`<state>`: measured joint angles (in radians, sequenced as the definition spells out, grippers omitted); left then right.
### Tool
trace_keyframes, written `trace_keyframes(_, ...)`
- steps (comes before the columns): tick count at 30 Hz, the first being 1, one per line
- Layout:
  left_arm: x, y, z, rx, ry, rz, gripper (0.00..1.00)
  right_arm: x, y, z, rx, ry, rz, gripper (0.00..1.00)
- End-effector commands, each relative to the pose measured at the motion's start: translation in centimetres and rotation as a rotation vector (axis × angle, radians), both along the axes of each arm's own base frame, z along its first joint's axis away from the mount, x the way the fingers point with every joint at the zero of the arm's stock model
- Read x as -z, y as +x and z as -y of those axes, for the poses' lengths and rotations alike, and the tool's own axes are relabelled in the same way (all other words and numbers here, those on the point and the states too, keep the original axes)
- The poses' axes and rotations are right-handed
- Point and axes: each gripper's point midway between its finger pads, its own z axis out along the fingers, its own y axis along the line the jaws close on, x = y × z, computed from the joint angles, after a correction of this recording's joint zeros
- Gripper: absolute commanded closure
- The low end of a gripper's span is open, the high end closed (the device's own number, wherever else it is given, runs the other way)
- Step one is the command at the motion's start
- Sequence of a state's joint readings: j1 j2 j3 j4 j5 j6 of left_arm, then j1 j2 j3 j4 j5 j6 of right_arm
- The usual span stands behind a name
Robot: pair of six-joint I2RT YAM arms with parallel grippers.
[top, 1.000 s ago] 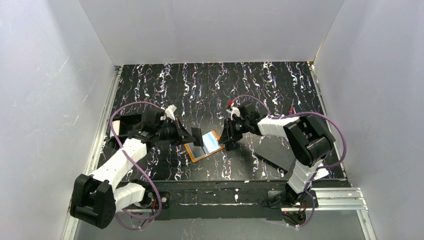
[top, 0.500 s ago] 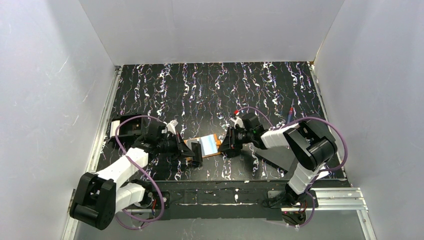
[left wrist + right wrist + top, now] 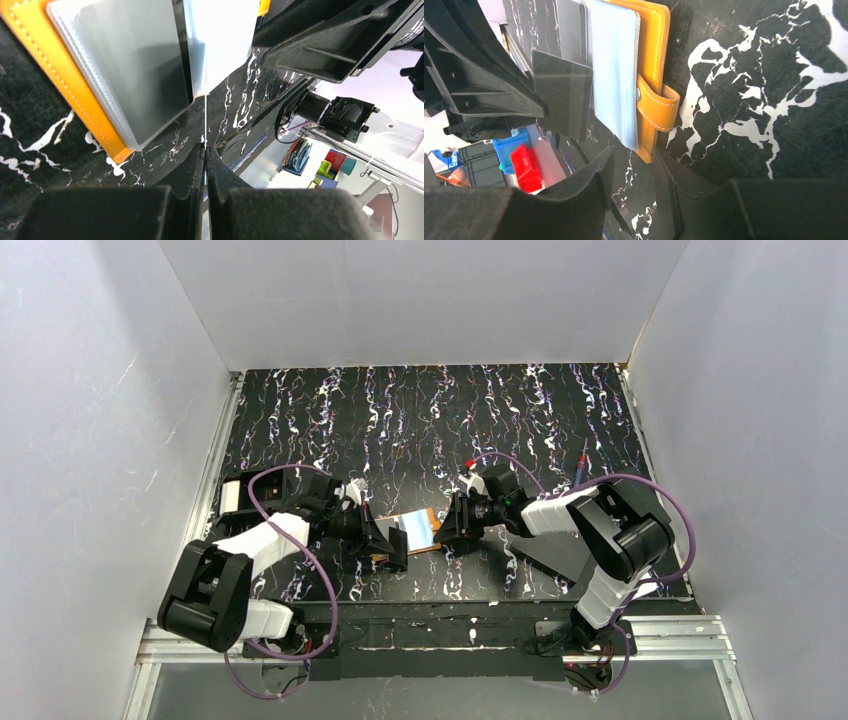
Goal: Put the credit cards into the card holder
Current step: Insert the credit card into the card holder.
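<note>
The card holder [image 3: 416, 531] lies open and flat on the black, white-veined table [image 3: 420, 420], near the front edge and between the two arms. Its orange cover faces down, its pale grey-blue sleeves [image 3: 616, 75] face up, and its snap tab [image 3: 663, 107] sticks out on the side towards the right arm. The left gripper [image 3: 205, 151] is pinched almost closed on a thin card [image 3: 564, 97]. In its own wrist view the card shows edge-on as a fine line running from the fingertips to the sleeves. The card's far end reaches the inner edge of the sleeves, though whether it has entered a pocket cannot be told. The right gripper [image 3: 636, 165] sits low at the tab side with its fingers spread apart. A corner of the holder lies just at the gap between them, and they seem to grip nothing.
</note>
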<state>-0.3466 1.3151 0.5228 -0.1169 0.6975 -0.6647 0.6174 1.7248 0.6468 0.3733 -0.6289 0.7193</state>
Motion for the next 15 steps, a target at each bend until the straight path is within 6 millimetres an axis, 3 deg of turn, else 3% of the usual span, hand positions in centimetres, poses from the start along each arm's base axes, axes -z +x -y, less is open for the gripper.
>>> trace_keyframes(1,-0.8,0.6,0.6,0.035,-0.033,0.009,1.00,1.3,0.0,0.6,-0.005,-0.064,0.013,0.57)
trace_keyframes(15,0.9,1.0,0.7,0.009,-0.011,-0.043,1.00,1.4,0.0,0.4,-0.018,-0.057,0.012,0.57)
